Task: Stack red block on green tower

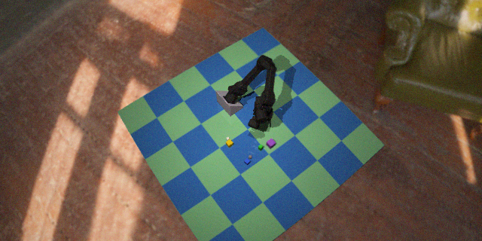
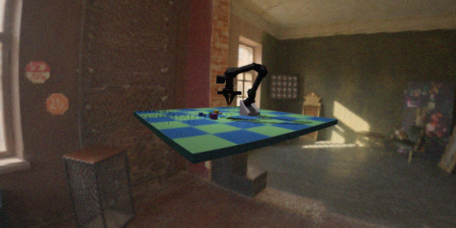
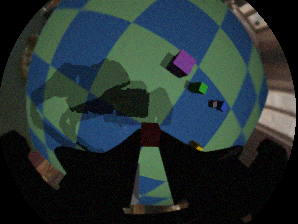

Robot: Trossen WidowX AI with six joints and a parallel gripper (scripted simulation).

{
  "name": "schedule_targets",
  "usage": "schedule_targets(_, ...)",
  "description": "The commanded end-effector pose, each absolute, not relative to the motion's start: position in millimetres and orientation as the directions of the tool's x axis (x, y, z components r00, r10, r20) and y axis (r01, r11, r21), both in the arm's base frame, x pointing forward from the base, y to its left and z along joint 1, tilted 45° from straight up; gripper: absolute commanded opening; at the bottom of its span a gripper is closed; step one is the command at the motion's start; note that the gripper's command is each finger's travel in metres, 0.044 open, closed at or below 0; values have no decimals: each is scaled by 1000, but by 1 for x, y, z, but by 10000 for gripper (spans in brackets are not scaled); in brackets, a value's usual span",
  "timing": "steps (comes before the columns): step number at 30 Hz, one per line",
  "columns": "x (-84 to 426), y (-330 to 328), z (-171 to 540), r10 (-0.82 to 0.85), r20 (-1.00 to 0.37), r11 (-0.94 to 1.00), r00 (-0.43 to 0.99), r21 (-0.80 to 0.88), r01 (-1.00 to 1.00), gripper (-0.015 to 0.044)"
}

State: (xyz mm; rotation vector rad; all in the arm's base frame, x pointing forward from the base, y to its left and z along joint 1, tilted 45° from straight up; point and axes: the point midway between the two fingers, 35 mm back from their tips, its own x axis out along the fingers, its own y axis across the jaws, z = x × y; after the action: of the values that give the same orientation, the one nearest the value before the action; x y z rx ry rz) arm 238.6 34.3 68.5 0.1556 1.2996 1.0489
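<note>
The red block (image 3: 150, 135) looks dark red in the wrist view, between the fingertips. My gripper (image 2: 229, 102) is shut on it and holds it well above the checkered table top (image 2: 214, 142). In the top view the arm hides the block and the fingertips. The green tower (image 1: 260, 147) (image 3: 198, 88) looks like a small green block standing on the table top; how many blocks it has cannot be told. It is upright, away from my gripper and ahead to the right in the wrist view. In the exterior view it is mostly hidden.
A larger purple block (image 1: 270, 143) (image 2: 213, 116) (image 3: 183, 63) stands close beside the green tower. A blue block (image 1: 247, 162) (image 2: 201, 114) and a small grey block (image 1: 250, 157) are on its other side. A yellow block (image 1: 230, 143) (image 3: 196, 146) lies farther off, beside a small white piece (image 1: 227, 138).
</note>
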Motion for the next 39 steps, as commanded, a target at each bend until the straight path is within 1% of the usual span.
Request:
schedule_targets(1, 241, 23, 80, 697, -711, 559, -93, 620, -550, 0)
schedule_targets(11, 243, 22, 80, 697, -711, 559, -93, 620, -550, 0)
schedule_targets(39, 351, -10, 41, 695, -713, 561, -88, 615, -554, 0)
